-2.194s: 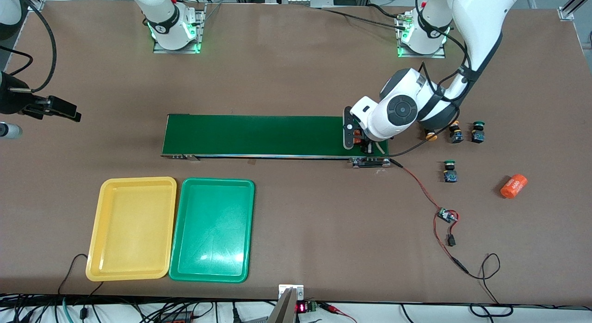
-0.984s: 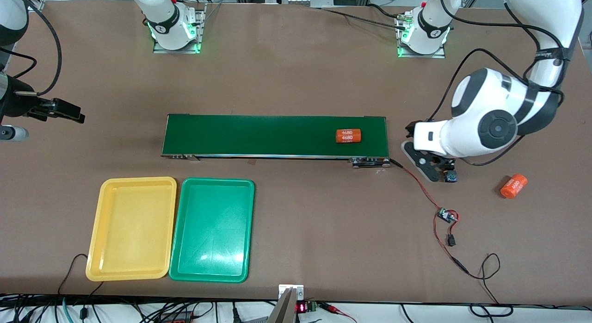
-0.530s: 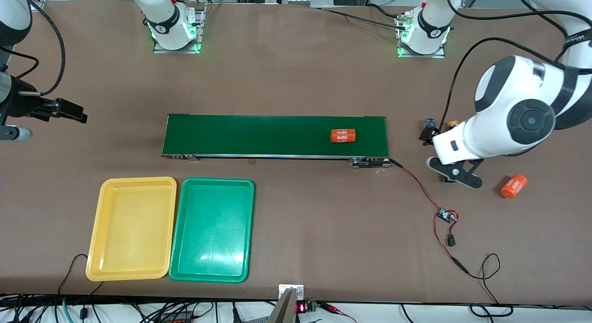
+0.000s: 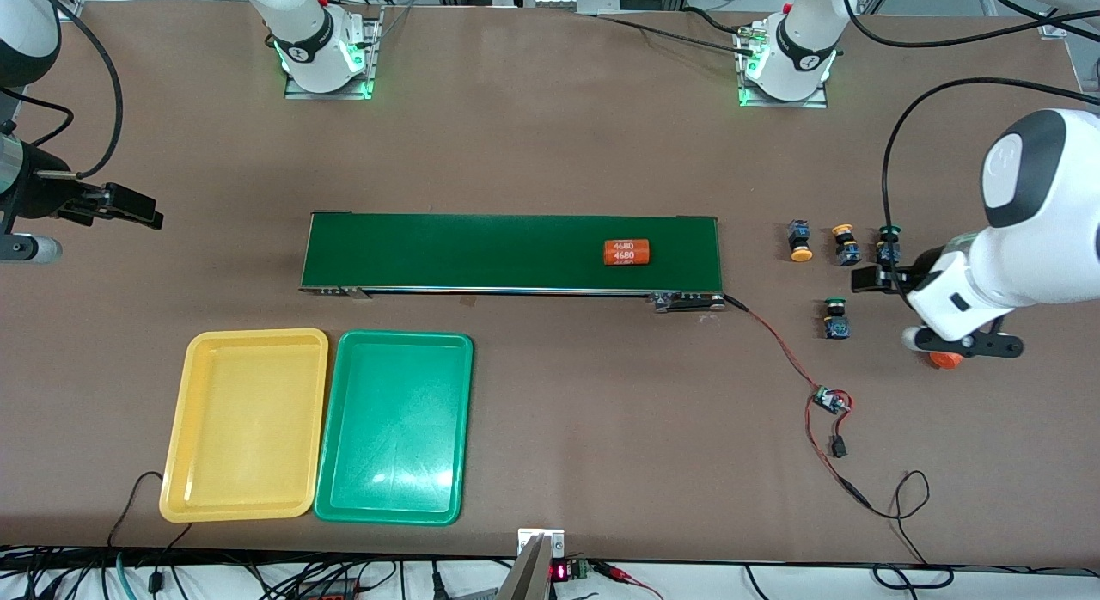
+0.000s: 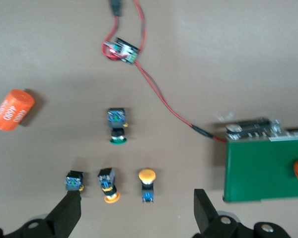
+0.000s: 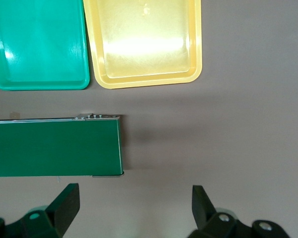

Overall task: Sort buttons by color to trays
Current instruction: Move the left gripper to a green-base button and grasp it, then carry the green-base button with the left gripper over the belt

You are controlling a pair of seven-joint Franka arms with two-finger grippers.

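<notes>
- Four buttons are seen on the counter near the left arm's end of the conveyor belt: three in a row, one green-capped button nearer the front camera.
- The yellow tray and green tray are set side by side, with nothing in them.
- The left gripper is held over the buttons, fingers wide, nothing gripped.
- The right gripper is kept waiting off the belt's other end, fingers wide.
- An orange cylinder is carried on the belt.

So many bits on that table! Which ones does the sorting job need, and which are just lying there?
Job:
- yellow buttons
- green buttons
- yellow tray
- green tray
- belt
- orange cylinders

Lying about:
- wired circuit board
</notes>
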